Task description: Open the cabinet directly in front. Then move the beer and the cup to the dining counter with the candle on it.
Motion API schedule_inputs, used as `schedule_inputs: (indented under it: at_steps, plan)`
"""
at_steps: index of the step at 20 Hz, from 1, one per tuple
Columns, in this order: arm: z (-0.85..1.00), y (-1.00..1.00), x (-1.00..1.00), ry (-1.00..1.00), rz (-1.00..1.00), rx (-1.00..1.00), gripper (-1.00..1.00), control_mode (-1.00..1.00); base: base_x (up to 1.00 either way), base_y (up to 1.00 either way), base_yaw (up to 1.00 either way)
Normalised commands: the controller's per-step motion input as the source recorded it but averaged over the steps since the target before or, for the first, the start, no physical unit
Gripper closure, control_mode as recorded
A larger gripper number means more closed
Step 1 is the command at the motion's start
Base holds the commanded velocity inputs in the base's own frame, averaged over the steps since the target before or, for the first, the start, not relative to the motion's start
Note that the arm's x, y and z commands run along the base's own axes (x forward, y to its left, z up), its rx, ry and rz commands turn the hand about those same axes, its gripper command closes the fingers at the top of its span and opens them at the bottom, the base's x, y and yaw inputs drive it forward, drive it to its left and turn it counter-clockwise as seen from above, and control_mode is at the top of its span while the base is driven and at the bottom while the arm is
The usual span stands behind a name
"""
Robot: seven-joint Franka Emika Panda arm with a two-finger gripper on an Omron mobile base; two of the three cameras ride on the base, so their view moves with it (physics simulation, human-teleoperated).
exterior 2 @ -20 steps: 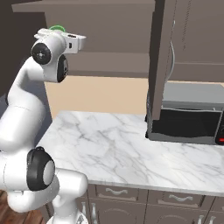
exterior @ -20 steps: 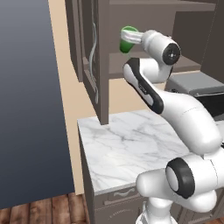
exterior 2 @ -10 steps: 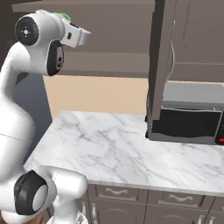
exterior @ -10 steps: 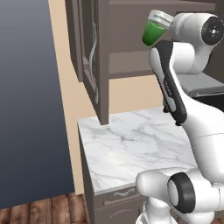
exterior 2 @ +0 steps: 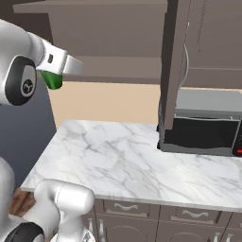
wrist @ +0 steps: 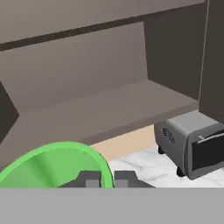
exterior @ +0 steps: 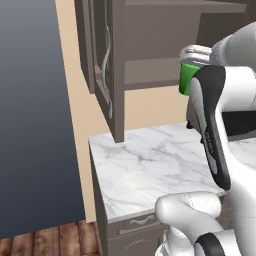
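My gripper (wrist: 106, 179) is shut on the rim of the bright green cup (wrist: 52, 164) and holds it in the air in front of the cabinet (exterior: 150, 50). In the left base view the cup (exterior: 187, 79) hangs under the white hand, right of the open door (exterior: 102, 60). From the right base view, the cup (exterior 2: 52, 79) and gripper (exterior 2: 56, 73) sit at the upper left, above the worktop. Both cabinet doors stand open, and the shelf (wrist: 109, 105) ahead of the hand is bare. The beer, the dining counter and the candle are out of view.
A short white marble worktop (exterior 2: 118, 156) lies below the cabinet, with drawer fronts (exterior 2: 127, 208) under it. A grey microwave (exterior 2: 203, 123) stands at its right end, beneath the right open door (exterior 2: 172, 61). A tall dark blue-grey panel (exterior: 30, 115) borders the left side.
The arm has drawn the green cup back out of the cabinet, first up and to the right, then lower. The gripper has stayed shut on it.
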Motion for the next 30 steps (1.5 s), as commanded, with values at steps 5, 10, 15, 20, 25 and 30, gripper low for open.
schedule_inputs:
  at_steps: [5,10,15,20,25,30]
  plan:
    - [-1.0,-0.01,-1.0,-0.16,0.0,-0.06,1.0,-1.0,0.0,0.0,0.0]
    - [-0.1,-0.05,-0.9,-0.82,0.0,-0.06,1.0,-1.0,0.0,0.0,0.0]
    - [0.0,0.0,-0.07,-0.07,0.0,0.0,1.0,-1.0,0.0,0.0,0.0]
    - [-0.1,0.0,-0.33,0.03,0.0,0.0,1.0,1.0,-0.6,0.1,0.03]
    - [0.0,0.0,0.0,0.0,0.0,0.0,1.0,1.0,-1.0,0.34,0.01]
    - [0.0,0.0,0.0,0.0,0.0,0.0,1.0,1.0,-0.82,0.91,-0.21]
